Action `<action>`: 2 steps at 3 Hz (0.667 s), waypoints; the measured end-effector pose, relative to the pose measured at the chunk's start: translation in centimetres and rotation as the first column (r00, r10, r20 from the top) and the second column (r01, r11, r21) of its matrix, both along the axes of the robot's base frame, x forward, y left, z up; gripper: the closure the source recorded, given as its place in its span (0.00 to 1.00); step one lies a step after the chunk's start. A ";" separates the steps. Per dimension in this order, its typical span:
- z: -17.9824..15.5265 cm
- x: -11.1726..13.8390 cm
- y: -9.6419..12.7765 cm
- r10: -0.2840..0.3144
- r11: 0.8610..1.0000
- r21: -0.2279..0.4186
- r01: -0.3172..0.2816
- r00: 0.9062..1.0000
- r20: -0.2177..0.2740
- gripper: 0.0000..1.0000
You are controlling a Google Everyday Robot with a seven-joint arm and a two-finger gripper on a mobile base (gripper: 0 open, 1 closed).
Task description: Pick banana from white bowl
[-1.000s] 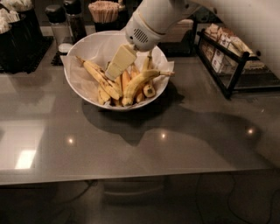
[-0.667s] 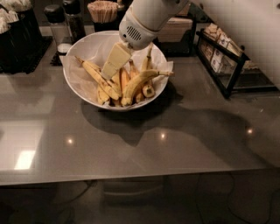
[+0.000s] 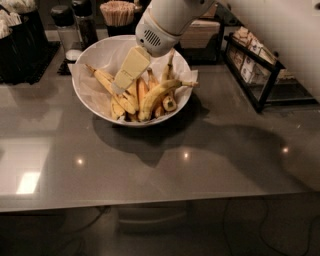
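The white bowl [image 3: 84,102] stands on the grey table at the back, lined with white paper and holding several bananas. The banana [image 3: 101,77], long, fairly straight and brown-speckled, lies along the bowl's left side, running from upper left to lower right. My gripper [image 3: 120,87] reaches down from the upper right into the bowl. Its cream-coloured finger [image 3: 131,67] lies over the middle of the banana, with its tip at the banana's upper edge. A cleaner, curved banana [image 3: 159,92] lies just right of the gripper.
A black wire rack [image 3: 256,67] with packets stands at the right. A holder of wooden sticks [image 3: 118,12], shakers [image 3: 64,26] and black containers [image 3: 20,45] stand behind and left of the bowl. The table's front edge [image 3: 150,202] runs across below.
My gripper has shifted slightly left over the bowl, bringing its finger over the speckled banana. The bananas and bowl have not moved.
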State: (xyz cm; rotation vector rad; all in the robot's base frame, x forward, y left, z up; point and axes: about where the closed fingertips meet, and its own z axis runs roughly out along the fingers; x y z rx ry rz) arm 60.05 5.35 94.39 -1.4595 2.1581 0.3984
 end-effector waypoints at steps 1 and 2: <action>-0.3 -0.5 0.6 0.006 1.000 0.020 -0.006 1.000 -0.008 0.19; -0.4 -1.7 0.8 -0.030 0.995 0.092 0.034 0.999 -0.043 0.42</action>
